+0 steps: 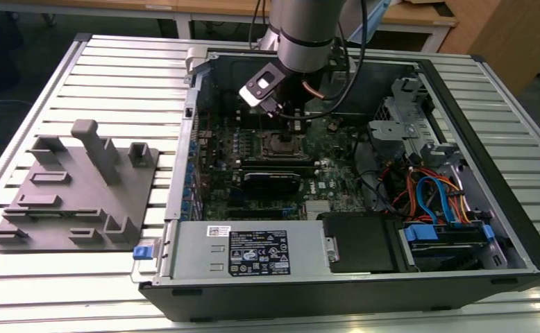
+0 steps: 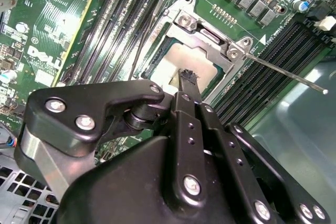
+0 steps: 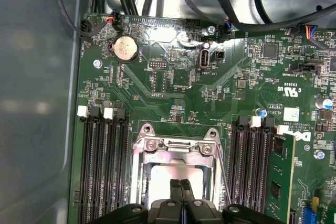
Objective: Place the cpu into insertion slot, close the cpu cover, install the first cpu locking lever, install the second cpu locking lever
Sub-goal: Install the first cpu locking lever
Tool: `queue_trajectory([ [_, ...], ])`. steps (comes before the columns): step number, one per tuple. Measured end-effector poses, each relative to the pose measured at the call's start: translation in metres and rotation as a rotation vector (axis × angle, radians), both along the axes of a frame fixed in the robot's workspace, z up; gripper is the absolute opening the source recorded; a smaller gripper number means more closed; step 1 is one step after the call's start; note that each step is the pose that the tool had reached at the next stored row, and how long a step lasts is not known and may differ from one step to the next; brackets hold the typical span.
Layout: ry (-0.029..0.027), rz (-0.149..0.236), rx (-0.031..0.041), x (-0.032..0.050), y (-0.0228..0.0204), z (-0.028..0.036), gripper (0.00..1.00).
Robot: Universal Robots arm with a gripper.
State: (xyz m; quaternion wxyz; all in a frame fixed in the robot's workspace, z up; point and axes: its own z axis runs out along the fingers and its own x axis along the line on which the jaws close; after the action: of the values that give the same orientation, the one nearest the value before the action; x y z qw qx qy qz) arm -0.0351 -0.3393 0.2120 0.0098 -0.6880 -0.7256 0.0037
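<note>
The cpu (image 2: 176,59) shows its pale silver face in the insertion slot (image 1: 280,144) on the green motherboard. The cpu cover (image 3: 173,148), a silvery frame with screws, appears to lie flat around the cpu (image 3: 163,179). A thin locking lever rod (image 2: 286,73) juts from the socket's corner out over the memory slots, and it also appears as the lever (image 3: 223,174) in the first wrist view. My gripper (image 2: 188,80) hangs just over the cpu face, its black fingers (image 3: 176,195) pressed together. It is shut, with nothing seen between them. In the exterior view the gripper (image 1: 284,114) is inside the case above the socket.
The open computer case (image 1: 492,104) lies on a slatted white table (image 1: 112,62). Black memory slots (image 3: 105,161) flank the socket. Cables (image 1: 432,194) and a drive cage fill the exterior view's right. A grey fixture block (image 1: 76,187) sits at the exterior view's left. A power supply (image 1: 251,250) lines the case's near side.
</note>
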Motion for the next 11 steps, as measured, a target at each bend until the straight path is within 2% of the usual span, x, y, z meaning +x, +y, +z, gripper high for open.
queue_trajectory([
  [7, 0.0, 0.0, 0.0, 0.0, 0.0, 0.0009, 0.11],
  [9, 0.0, 0.0, 0.0, 0.0, 0.0, 0.005, 0.11],
  [11, 0.0001, 0.0, -0.0001, 0.0, 0.0, 0.0053, 0.11],
])
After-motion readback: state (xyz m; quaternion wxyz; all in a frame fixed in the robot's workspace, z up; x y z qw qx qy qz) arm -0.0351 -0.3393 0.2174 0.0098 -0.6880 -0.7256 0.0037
